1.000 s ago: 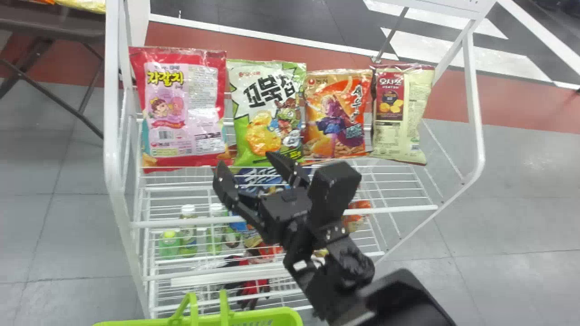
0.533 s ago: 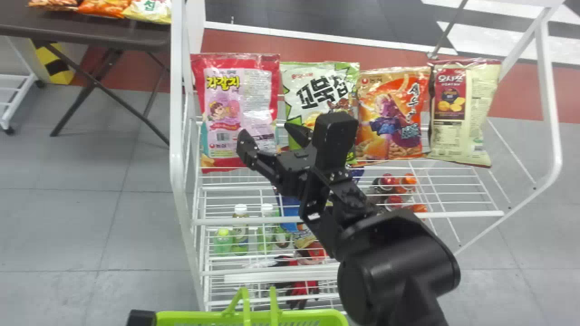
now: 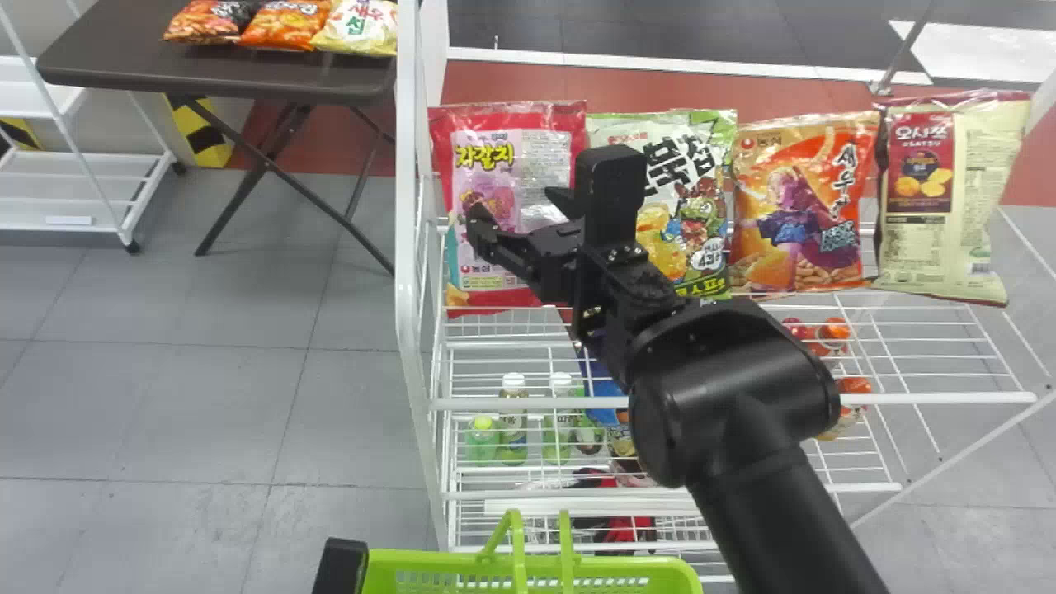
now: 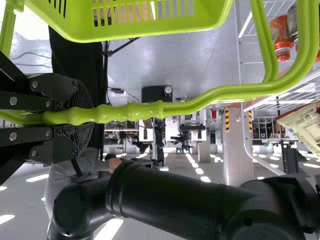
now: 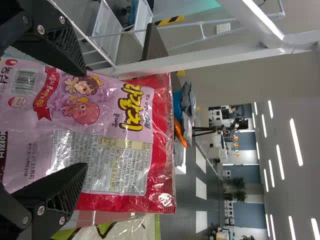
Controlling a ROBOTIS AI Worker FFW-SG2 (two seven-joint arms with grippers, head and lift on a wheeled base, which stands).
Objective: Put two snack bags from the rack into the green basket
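Observation:
In the head view my right gripper stands open in front of the pink and red snack bag, leftmost on the rack. The right wrist view has that bag between and beyond the spread fingers of the right gripper. To its right hang a green bag, an orange bag and a cream bag. At the bottom edge is part of the left arm's gripper beside the green basket. In the left wrist view the left gripper is shut on the basket's handle.
The white rack's left post rises just left of the pink bag. Bottles stand on a lower shelf. A dark table with more snack bags is at the back left.
The head view has swung left, so rack and bags appear farther right. My right gripper has moved from the green bag left to the pink bag. More of the left gripper's edge shows in the head view.

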